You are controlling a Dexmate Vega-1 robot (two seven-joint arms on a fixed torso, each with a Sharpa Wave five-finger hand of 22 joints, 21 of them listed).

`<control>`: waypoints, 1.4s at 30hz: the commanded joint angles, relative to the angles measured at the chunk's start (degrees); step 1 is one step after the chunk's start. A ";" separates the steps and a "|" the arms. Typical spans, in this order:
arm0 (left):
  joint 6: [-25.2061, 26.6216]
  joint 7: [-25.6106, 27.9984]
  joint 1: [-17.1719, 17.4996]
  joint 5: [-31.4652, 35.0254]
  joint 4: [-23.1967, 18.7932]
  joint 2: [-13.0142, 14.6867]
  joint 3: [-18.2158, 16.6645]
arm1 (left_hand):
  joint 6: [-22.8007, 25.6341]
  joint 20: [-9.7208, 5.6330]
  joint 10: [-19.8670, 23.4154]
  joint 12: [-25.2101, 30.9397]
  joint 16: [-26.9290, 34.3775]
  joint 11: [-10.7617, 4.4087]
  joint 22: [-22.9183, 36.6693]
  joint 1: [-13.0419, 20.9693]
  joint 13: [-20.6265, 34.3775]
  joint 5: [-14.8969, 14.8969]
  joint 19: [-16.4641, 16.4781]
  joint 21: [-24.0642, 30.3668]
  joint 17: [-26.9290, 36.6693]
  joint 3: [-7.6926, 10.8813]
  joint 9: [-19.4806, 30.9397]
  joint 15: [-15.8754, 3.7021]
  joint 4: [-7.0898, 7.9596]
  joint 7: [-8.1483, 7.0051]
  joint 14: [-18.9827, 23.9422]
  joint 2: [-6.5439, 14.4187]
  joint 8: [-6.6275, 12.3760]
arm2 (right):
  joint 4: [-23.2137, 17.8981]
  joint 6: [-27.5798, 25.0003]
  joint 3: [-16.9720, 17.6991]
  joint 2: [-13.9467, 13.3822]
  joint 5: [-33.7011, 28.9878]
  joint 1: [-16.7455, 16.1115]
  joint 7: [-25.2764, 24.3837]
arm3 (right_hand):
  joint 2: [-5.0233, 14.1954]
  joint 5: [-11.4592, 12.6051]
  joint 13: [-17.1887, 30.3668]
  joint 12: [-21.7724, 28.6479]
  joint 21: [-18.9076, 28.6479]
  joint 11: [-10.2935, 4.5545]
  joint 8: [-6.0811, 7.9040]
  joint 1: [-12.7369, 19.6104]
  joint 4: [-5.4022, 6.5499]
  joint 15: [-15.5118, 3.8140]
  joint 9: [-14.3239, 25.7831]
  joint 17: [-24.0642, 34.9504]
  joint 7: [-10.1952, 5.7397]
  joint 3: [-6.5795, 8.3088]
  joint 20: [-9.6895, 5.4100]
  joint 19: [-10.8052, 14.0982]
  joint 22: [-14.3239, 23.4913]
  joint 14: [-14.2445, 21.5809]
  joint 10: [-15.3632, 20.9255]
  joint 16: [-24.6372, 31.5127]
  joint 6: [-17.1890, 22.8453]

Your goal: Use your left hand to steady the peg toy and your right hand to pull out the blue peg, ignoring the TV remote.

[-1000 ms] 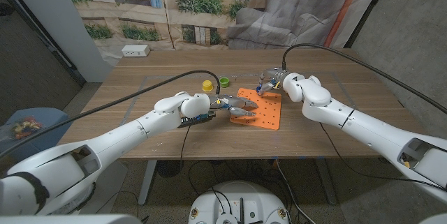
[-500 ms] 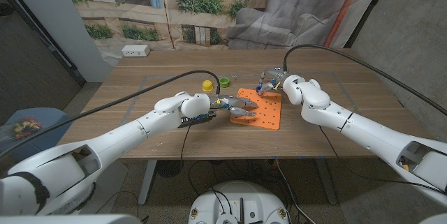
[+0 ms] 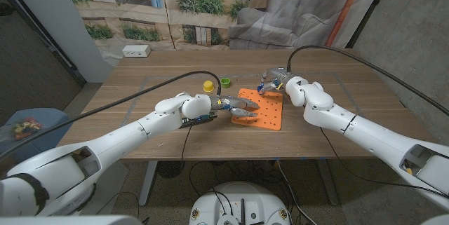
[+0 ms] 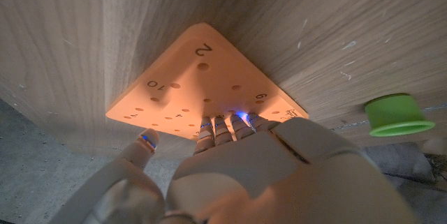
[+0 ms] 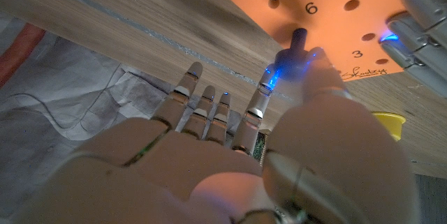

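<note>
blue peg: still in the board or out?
Out. In the right wrist view the blue peg is held above the orange peg board by the 6, pinched by the right hand.

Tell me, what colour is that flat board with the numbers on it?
The peg board is orange with dark numbers, clearest in the left wrist view.
</note>
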 commanded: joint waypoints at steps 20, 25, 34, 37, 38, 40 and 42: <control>0.09 -1.96 -1.00 -1.86 1.29 -0.97 0.67 | 0.47 -8.77 0.75 0.53 0.59 -0.20 0.29 0.76 0.21 0.12 1.43 0.56 0.10 0.53 0.18 -2.97 -0.03 0.12 1.32 4.85 -0.28 | -0.53 -0.41 0.51 -1.25 3.88 -0.08 -2.64 | 2.33 0.55 0.03 0.26 -0.19 -0.28 0.44 -0.05 0.83 -0.16 -0.25 0.49 -1.76 0.58 -0.01 1.07 0.31 0.96 1.33 0.49 4.06; 0.17 -1.99 -1.21 -2.03 1.63 -1.13 0.74 | 0.46 -8.76 0.71 0.50 0.56 -0.21 0.29 0.76 0.21 0.12 1.46 0.54 0.10 0.56 0.18 -2.93 -0.06 0.10 1.31 4.85 -0.28 | -0.41 -0.18 0.52 -1.37 4.27 0.07 -2.67 | 2.36 0.58 0.02 0.20 -0.23 -0.18 0.35 -0.08 0.73 -0.12 -0.48 0.52 -1.78 0.55 0.03 1.18 0.30 0.98 1.41 0.50 4.23; 0.01 -2.16 -1.87 -2.04 2.31 -1.46 1.08 | 0.44 -8.77 0.71 0.49 0.53 -0.23 0.29 0.77 0.21 0.11 1.48 0.50 0.10 0.61 0.19 -2.94 -0.10 0.19 1.32 4.84 -0.29 | -1.65 -0.06 1.58 -2.04 5.70 0.11 -2.53 | 2.38 0.62 -0.01 -0.03 -0.37 -0.18 0.07 -0.11 0.58 -0.06 -0.87 0.56 -1.81 0.49 0.20 1.13 0.30 0.78 1.24 0.42 4.20; 0.01 -2.14 -1.95 -2.16 2.41 -1.51 1.09 | 0.45 -8.74 0.68 0.47 0.52 -0.22 0.29 0.78 0.21 0.11 1.52 0.50 0.09 0.64 0.19 -2.95 -0.13 0.21 1.33 4.84 -0.28 | -2.19 0.16 2.02 -2.42 6.36 0.12 -2.28 | 2.37 0.64 -0.01 -0.13 -0.44 -0.20 -0.10 -0.14 0.52 0.02 -1.04 0.58 -1.81 0.45 0.27 1.06 0.31 0.69 1.17 0.39 4.04; -0.02 -2.12 -2.02 -2.06 2.43 -1.49 1.13 | 0.45 -8.74 0.69 0.47 0.51 -0.27 0.29 0.78 0.21 0.11 1.52 0.49 0.09 0.65 0.19 -2.95 -0.14 0.22 1.32 4.84 -0.28 | -2.40 0.02 2.18 -2.46 6.50 0.07 -2.32 | 2.37 0.64 -0.01 -0.17 -0.47 -0.08 -0.15 -0.15 0.51 0.02 -1.08 0.59 -1.81 0.45 0.31 1.02 0.31 0.68 1.11 0.39 3.99; 0.02 -2.15 -2.04 -2.12 2.40 -1.48 1.13 | 0.45 -8.73 0.69 0.46 0.51 -0.21 0.29 0.78 0.21 0.11 1.52 0.48 0.09 0.65 0.19 -2.95 -0.15 0.18 1.33 4.84 -0.28 | -2.91 -0.03 2.46 -2.72 6.83 -0.01 -2.20 | 2.36 0.64 -0.02 -0.20 -0.50 -0.09 -0.22 -0.16 0.50 0.10 -1.13 0.59 -1.81 0.43 0.36 0.98 0.31 0.67 1.10 0.38 3.91; 0.10 -2.12 -2.03 -2.10 2.28 -1.41 1.12 | 0.46 -8.73 0.70 0.46 0.50 -0.21 0.29 0.78 0.21 0.11 1.53 0.48 0.10 0.67 0.19 -2.90 -0.16 0.21 1.32 4.84 -0.28 | -3.50 -0.44 2.66 -2.93 6.92 -0.11 -2.06 | 2.37 0.65 -0.02 -0.25 -0.53 0.00 -0.34 -0.19 0.47 0.11 -1.24 0.60 -1.81 0.40 0.34 0.97 0.31 0.60 1.08 0.35 3.79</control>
